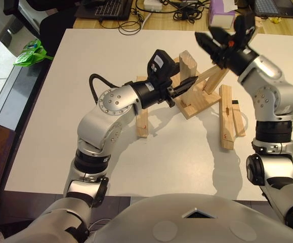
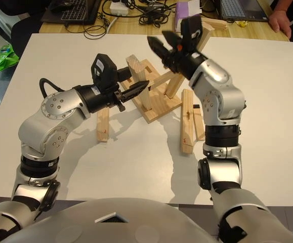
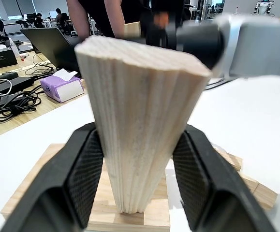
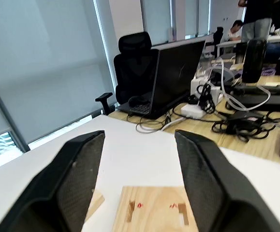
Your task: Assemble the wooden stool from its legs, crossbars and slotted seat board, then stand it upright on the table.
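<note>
A wooden leg [image 1: 189,65] stands upright on the slotted seat board [image 1: 203,105] at the table's middle. My left gripper [image 1: 189,83] reaches in from the left and is shut on that leg; in the left wrist view its black fingers [image 3: 81,174] press both sides of the leg [image 3: 140,121]. More wooden pieces [image 1: 213,76] lean together on the board's far side. My right gripper [image 1: 221,34] hangs open above and behind the assembly, holding nothing, with the board's slots [image 4: 152,212] below it.
Loose wooden legs lie flat on the white table [image 1: 85,66]: one [image 1: 142,124] under my left arm, two [image 1: 227,119] to the right of the board. A purple tissue box [image 1: 222,12], cables and keyboards crowd the far desk. A green bag [image 1: 30,53] lies off the left edge.
</note>
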{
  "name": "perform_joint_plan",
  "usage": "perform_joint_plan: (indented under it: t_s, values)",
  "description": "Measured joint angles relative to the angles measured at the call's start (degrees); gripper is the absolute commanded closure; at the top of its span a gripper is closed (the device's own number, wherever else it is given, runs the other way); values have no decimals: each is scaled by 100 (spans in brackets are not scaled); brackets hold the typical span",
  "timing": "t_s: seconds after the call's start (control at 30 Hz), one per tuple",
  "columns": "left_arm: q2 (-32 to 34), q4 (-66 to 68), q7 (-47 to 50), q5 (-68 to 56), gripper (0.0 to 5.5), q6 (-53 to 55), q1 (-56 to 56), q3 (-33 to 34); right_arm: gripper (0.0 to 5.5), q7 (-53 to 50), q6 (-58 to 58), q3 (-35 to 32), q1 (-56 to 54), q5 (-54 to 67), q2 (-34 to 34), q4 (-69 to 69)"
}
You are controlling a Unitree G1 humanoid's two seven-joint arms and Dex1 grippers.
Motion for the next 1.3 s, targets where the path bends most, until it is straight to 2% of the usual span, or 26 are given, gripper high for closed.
perform_joint_plan:
  t_s: [0.13, 0.3, 0.43, 0.57, 0.73, 0.87, 1.0, 1.13, 1.23, 1.3]
  values:
    - [-7, 5, 1, 2, 342, -3, -1, 0, 280, 46, 94, -26, -282, 59, -107, -21]
    - [-23, 18, 24, 19, 342, -6, -2, -2, 280, 380, -91, 747, 720, -440, -180, 437]
    - [-20, 22, 9, 40, 342, -5, -3, 0, 280, 381, -368, 734, 738, -513, -122, 579]
    - [-30, 14, 11, 42, 342, -7, -4, 0, 280, 262, -420, 381, 538, -422, -20, 657]
    - [-29, 9, 10, 44, 342, -5, 0, 4, 280, 131, -570, -750, -1352, 77, -629, 699]
    - [-50, 7, 26, 54, 342, -6, 10, 12, 280, 118, -958, -1228, -2447, -25, -1407, 2031]
    - [-78, 1, 62, 67, 342, -6, 23, 17, 280, -240, -1515, -1510, -2697, -258, -1616, 3329]
    - [-100, -5, 76, 70, 342, -6, 35, 16, 280, -46, -1479, -1348, -2688, -294, -1555, 3662]
    - [-111, -22, 83, 81, 342, -8, 52, 15, 280, 462, -680, -574, -1860, -552, -1368, 3569]
    - [-107, -37, 78, 84, 342, -11, 90, 29, 280, 667, -344, -248, -1507, -552, -1400, 2996]
